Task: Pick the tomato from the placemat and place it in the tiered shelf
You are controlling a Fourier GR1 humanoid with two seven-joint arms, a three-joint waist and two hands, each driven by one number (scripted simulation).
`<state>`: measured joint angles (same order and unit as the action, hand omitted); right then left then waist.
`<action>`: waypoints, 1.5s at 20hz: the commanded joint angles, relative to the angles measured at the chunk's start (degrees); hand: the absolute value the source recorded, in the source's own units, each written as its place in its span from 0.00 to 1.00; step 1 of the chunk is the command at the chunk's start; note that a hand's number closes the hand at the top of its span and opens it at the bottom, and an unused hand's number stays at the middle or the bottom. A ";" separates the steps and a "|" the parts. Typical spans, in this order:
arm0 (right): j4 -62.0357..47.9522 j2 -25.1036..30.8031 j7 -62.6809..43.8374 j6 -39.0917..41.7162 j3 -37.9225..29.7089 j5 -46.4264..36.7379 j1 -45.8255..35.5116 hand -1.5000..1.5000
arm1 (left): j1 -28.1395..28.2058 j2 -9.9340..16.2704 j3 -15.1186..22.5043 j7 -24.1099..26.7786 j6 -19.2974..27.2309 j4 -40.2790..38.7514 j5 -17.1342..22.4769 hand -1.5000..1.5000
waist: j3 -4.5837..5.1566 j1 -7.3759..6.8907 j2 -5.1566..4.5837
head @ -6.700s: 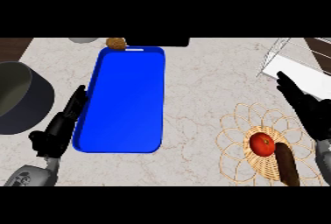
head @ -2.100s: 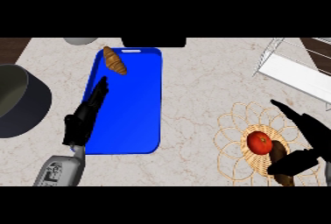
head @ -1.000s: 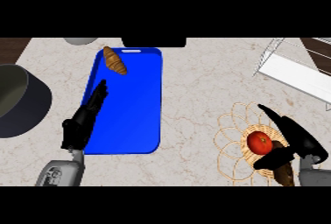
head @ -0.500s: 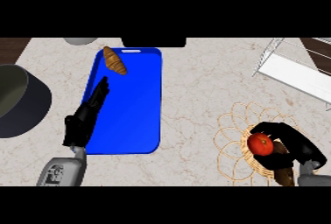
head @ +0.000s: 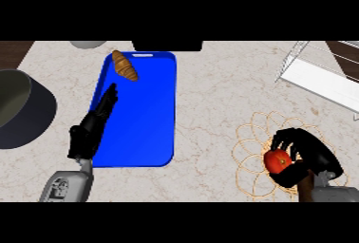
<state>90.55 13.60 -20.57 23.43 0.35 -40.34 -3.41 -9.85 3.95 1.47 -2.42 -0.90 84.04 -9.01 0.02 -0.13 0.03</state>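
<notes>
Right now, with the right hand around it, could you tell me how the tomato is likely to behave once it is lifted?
The tomato looks round and smooth, so it could roll if set down on the white tiered shelf. Its glossy skin may be a bit slippery, though the right hand curls round it on several sides. It is small beside the hand, so probably light.

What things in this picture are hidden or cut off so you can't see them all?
Head view, the only one:
- Tomato: its right side is hidden by the right hand curled round it.
- Placemat: partly covered by that hand and forearm.
- Tiered shelf: cut off at the right edge.
- Dark pot: cut off at the left edge.
- Grey object: only a sliver shows at the top.
</notes>
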 commanded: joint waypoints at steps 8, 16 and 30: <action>-13.60 -13.45 -34.97 -24.79 3.32 -15.07 -26.52 1.00 | -1.34 -0.25 1.63 -1.29 -1.15 0.90 -0.44 0.50 | -0.05 -2.43 -0.33; -13.75 -13.58 -43.67 -44.29 11.05 -19.59 -37.29 1.00 | 0.80 -0.44 0.27 4.07 -0.07 -3.36 -0.62 0.50 | 0.04 -1.37 -0.09; -8.14 -10.06 -53.64 -28.78 1.87 -38.74 -53.40 1.00 | -1.07 1.04 -1.85 -0.04 -0.29 -1.03 0.31 0.50 | 0.04 0.27 0.31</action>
<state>80.74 1.86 -65.11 -11.95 5.39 -75.40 -50.88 -11.11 4.45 0.22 -2.53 -1.44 82.72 -8.57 0.06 -0.03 0.23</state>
